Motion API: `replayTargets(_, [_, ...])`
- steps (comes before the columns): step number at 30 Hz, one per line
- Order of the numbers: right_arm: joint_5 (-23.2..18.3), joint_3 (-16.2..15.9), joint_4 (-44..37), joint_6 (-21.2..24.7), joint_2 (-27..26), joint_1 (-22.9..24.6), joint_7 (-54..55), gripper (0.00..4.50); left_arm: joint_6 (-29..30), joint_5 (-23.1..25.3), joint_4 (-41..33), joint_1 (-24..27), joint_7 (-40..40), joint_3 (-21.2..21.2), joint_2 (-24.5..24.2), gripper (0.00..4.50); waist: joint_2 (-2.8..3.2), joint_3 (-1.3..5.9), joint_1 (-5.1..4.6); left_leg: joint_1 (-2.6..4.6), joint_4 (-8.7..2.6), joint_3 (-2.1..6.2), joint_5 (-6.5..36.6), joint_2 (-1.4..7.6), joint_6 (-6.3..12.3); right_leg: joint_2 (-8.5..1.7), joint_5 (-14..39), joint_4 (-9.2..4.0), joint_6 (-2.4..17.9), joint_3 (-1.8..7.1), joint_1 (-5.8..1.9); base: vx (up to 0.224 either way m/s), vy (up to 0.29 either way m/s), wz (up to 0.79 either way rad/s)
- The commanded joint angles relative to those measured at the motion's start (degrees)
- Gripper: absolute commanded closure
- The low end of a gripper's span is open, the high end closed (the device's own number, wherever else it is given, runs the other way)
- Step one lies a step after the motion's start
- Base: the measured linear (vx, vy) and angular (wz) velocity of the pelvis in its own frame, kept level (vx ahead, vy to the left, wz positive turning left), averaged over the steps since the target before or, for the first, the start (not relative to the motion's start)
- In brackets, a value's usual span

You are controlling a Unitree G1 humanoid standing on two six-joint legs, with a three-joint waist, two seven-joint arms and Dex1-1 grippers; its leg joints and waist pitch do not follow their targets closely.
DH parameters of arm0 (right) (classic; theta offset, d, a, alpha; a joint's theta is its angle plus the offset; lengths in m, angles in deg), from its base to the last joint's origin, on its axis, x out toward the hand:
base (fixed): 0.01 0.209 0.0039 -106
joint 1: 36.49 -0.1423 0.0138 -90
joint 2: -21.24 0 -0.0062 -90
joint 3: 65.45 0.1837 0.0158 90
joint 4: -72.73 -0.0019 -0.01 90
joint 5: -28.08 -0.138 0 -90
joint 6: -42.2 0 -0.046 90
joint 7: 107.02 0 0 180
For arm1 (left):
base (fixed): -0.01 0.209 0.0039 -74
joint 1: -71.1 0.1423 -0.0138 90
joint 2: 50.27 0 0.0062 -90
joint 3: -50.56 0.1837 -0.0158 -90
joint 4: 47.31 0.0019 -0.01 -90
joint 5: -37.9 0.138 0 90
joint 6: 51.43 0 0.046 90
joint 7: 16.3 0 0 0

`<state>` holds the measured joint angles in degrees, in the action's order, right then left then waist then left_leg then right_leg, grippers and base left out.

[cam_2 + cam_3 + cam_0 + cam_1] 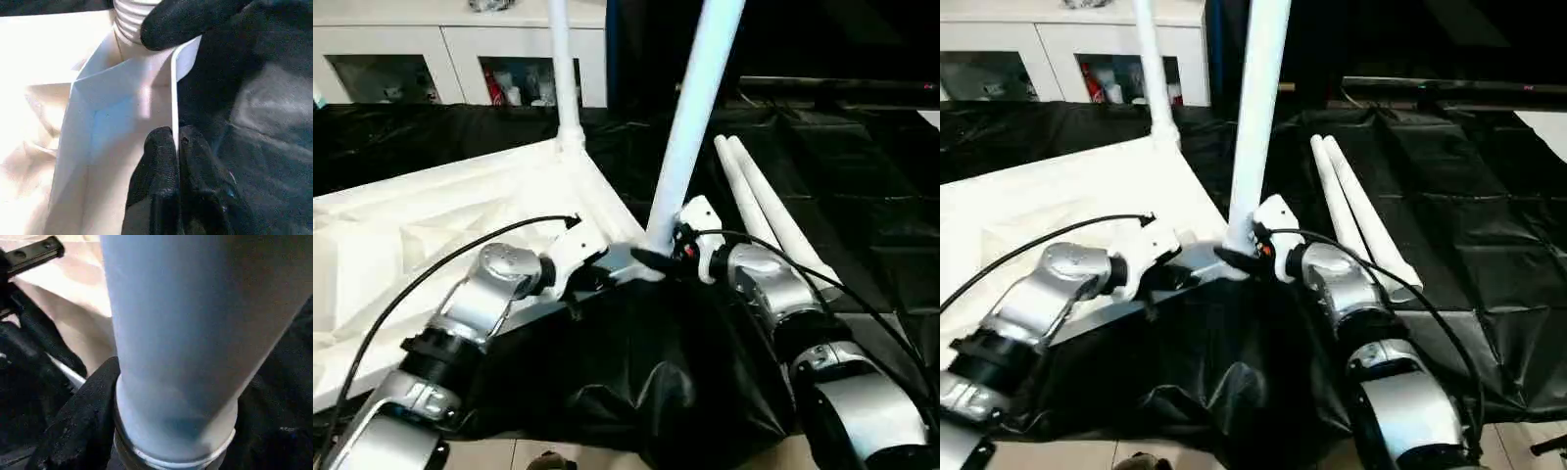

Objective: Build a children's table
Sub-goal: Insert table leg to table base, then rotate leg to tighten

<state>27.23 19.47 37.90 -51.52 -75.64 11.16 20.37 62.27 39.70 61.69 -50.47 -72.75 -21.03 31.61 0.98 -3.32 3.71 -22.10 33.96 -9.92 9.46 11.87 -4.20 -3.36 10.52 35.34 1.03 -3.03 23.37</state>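
Your tabletop [431, 225] lies upside down on the black sheet [862, 196], ribbed underside up, its long axis running from the near right corner away to the left. You have four legs in all. Two stand in corner sockets: the far leg [563, 69] rises nearly straight up from the far right corner, and the near leg [695, 117] rises from the near right corner, leaning a little to the right toward its top. The other two, the loose legs [769, 211], lie side by side and touching on the sheet just right of the tabletop, long axes running near to far, narrow ends pointing away from you.

Your left gripper [176, 147] is pinched tight on the thin upright edge of the tabletop, one black finger on each side of the wall, close to the near right corner. Your right gripper [658, 260] sits at the foot of the near leg; one black finger [80, 426] presses against the tube just above its ribbed collar. You cannot see the other finger, so whether the claw truly clamps the leg cannot be told.

Behind the sheet on the far left stands a white cabinet [460, 44] with glass doors; small items sit inside, too blurred to count.
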Motion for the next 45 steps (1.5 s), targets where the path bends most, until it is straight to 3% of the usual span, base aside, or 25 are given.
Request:
replayTargets(1, [0.72, -1.77, 0.56, 1.92, 0.46, 1.37, -2.08, 1.76, -1.59, -1.29, -2.93, -0.03, -2.34, 0.77, -0.47, 4.5, 0.22, 4.38, 0.26, 1.0, -3.49, 0.12, 9.77, 1.33, 3.09, -4.05, 4.49, -3.24, 15.37, 2.13, -3.37, 0.0, 0.0, 0.0])
replayTargets(10, [3.75, -6.5, -1.54, 4.89, 3.52, 3.01, -9.89, 1.76, -2.62, -3.05, -6.66, 2.19, -10.93, 2.81, -4.56, 4.5, 0.26, 4.26, 0.28, 1.15, -3.64, 0.14, 11.37, 1.41, 2.54, -3.99, 6.01, -3.37, 15.16, 2.11, -3.18, 0.0, 0.0, 0.0])
replayTargets(16, [3.52, -7.0, -1.99, 4.5, 3.87, 3.72, -11.03, 1.76, -3.98, -3.48, -6.58, 2.53, -12.31, 3.1, -5.33, 4.5, 0.21, 4.14, 0.23, 1.37, -3.87, 0.21, 13.6, 1.38, 1.32, -4.02, 8.88, -3.69, 14.48, 2.22, -3.1, 0.0, 0.0, 0.0])
replayTargets(20, [3.01, -7.46, -2.38, 3.98, 4.33, 4.57, -12.67, 1.76, -4.13, -4.86, -8.45, 3.51, -16.51, 3.55, -7.05, 4.5, 0.23, 4.23, 0.2, 1.27, -3.83, 0.21, 12.78, 1.38, 1.68, -3.91, 7.12, -3.48, 14.82, 2.16, -3.09, 0.0, 0.0, 0.0])
replayTargets(24, [2.96, -7.69, -2.5, 3.82, 4.49, 4.83, -13.05, 1.76, -4.24, -4.77, -8.33, 3.46, -16.5, 3.63, -7.3, 4.5, 0.26, 4.08, 0.1, 1.43, -3.99, 0.25, 14.39, 1.4, 1.08, -3.97, 9.28, -3.72, 14.58, 2.21, -2.99, 0.0, 0.0, 0.0])
replayTargets(31, [2.7, -4.89, 0.09, 2.84, 1.6, 4.56, -2.5, 1.77, -3.48, -3.95, -4.47, 1.39, -9.62, 1.55, -3.45, 4.5, 0.15, 3.83, -0.17, 1.58, -4.22, 0.3, 16.3, 1.3, 0.13, -3.99, 11.99, -4.1, 13.96, 2.29, -2.8, 0.0, 0.0, 0.0])
replayTargets(34, [1.93, -2.75, 2.2, 3.9, -0.89, 3.86, 5.35, 1.77, -2.05, -3.22, -2.06, -0.55, -5.41, 0.47, -0.96, 4.5, 0.05, 3.46, -0.51, 2.26, -4.41, 0.55, 20.76, 1.1, -1.5, -4.28, 20.93, -5.0, 11.9, 2.37, -2.45, 0.0, 0.0, 0.0])
replayTargets(36, [2.03, -1.55, 4.83, 4.67, -3.7, 2.7, 13.8, 1.77, 1.0, -3.24, -0.48, -2.73, -1.38, -0.75, 1.98, 4.5, 0.08, 3.5, -0.71, 1.86, -4.62, 0.85, 20.88, 1.08, -1.89, -4.4, 23.02, -5.01, 10.65, 2.28, -2.76, 0.0, 0.0, 0.0])
replayTargets(37, [1.92, -1.09, 5.68, 5.05, -4.58, 2.23, 16.35, 1.77, 1.95, -3.18, -0.08, -3.36, -0.14, -1.05, 2.95, 4.5, 0.05, 3.46, -0.86, 2.05, -4.57, 0.8, 21.09, 0.98, -2.08, -4.33, 24.03, -5.28, 10.11, 2.27, -2.48, 0.0, 0.0, 0.0])
replayTargets(45, [-2.49, 6.07, 13.4, 9.18, -13.69, -2.97, 38.3, 1.78, 7.14, 0.43, 7.98, -9.4, 14.16, -1.74, 13.26, 4.5, 0.12, 3.71, -1.07, 2.19, -4.44, 0.75, 20.63, 0.85, -2.16, -4.07, 21.09, -5.34, 10.02, 2.26, -2.14, 0.0, 0.0, 0.0])
